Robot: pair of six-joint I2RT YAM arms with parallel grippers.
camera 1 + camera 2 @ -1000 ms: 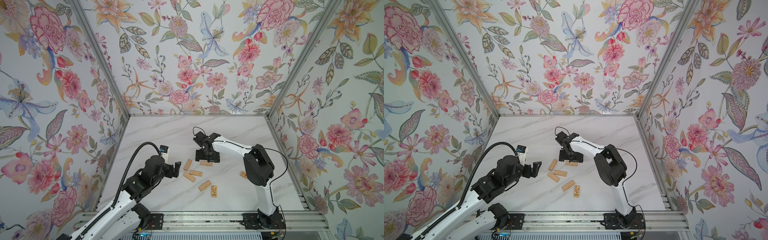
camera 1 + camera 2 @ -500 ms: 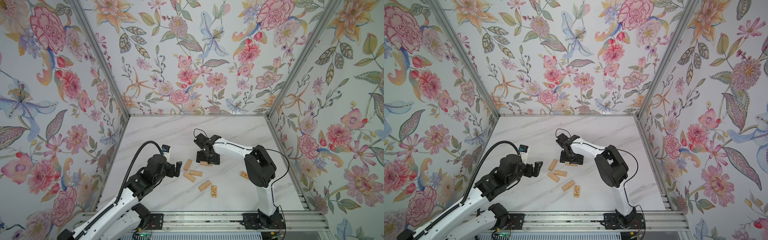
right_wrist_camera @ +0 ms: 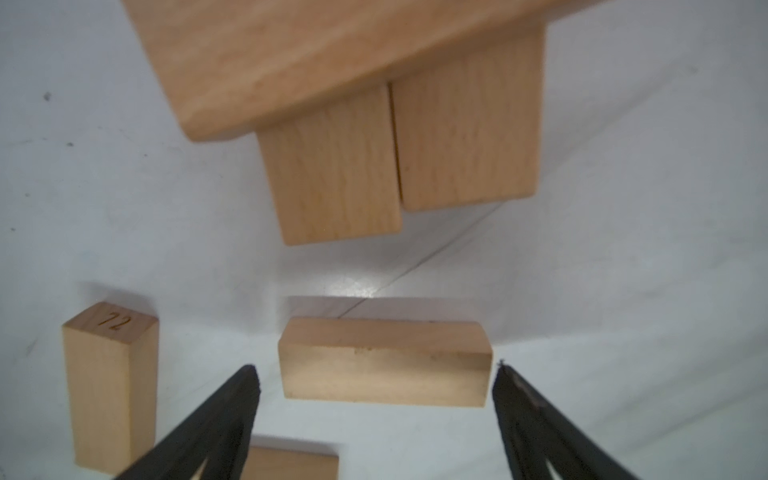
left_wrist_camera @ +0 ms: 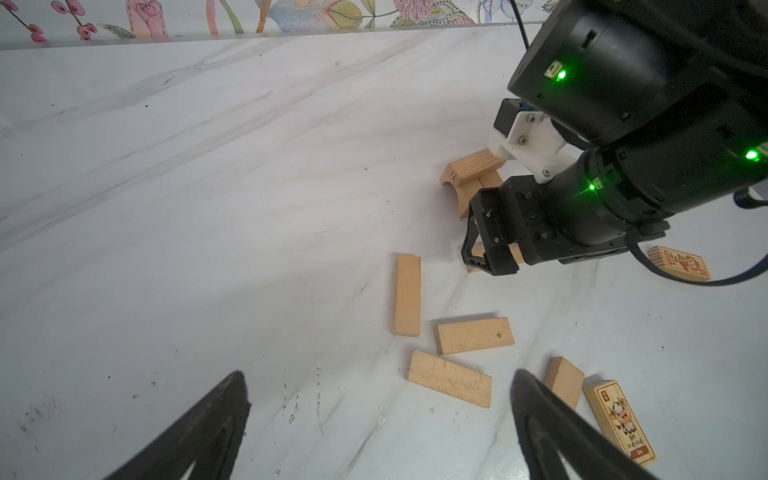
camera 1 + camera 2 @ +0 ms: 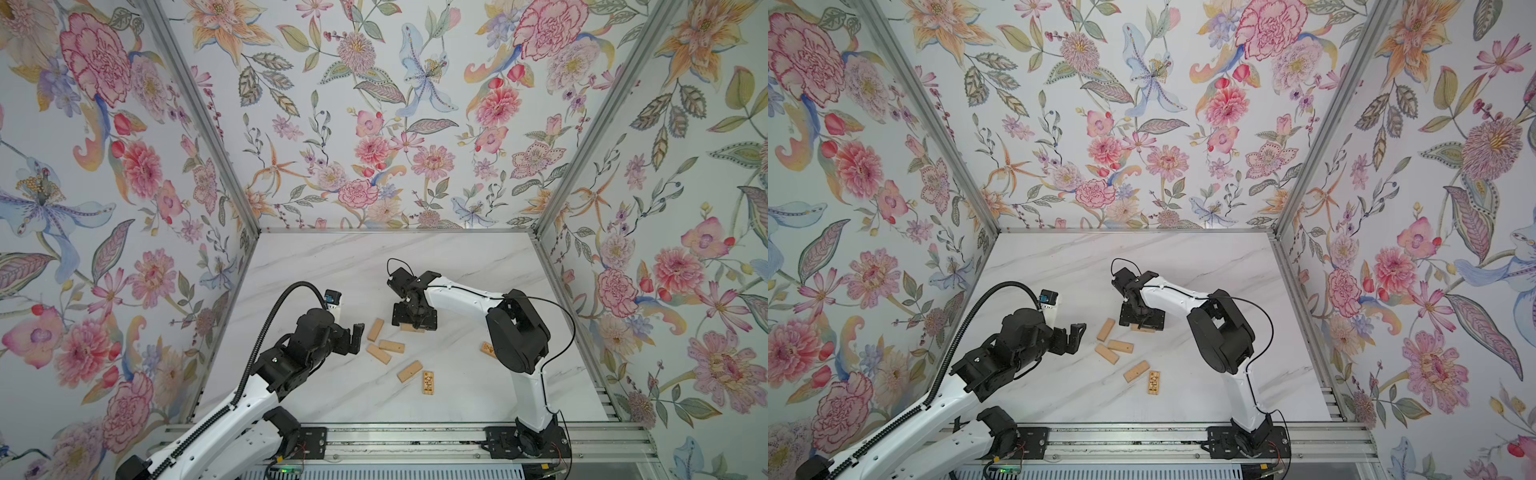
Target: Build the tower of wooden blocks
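The tower point(image 3: 399, 137) is two light wood blocks side by side with a third laid across them; it also shows in the left wrist view point(image 4: 469, 172). My right gripper point(image 3: 376, 370) stands open, low over the table just before the tower, with a loose wood block point(image 3: 384, 361) lying crosswise between its fingertips, one tip close to each end. In both top views this right gripper point(image 5: 413, 321) point(image 5: 1140, 320) hides the tower. My left gripper point(image 5: 354, 338) point(image 4: 382, 384) is open and empty, left of three loose blocks point(image 5: 375, 329) point(image 5: 391, 346) point(image 5: 378, 354).
Another plain block point(image 5: 409, 371) and an engraved orange-brown block point(image 5: 428, 382) lie nearer the front rail. A second engraved block point(image 5: 488, 350) sits beside the right arm's elbow. A block marked 72 point(image 3: 110, 386) lies beside the right fingers. Flowered walls enclose the marble table point(image 5: 374, 266).
My right gripper has come down and toward the front, onto the block before the tower, and its fingers have drawn in a little. The left gripper has edged slightly toward the loose blocks.
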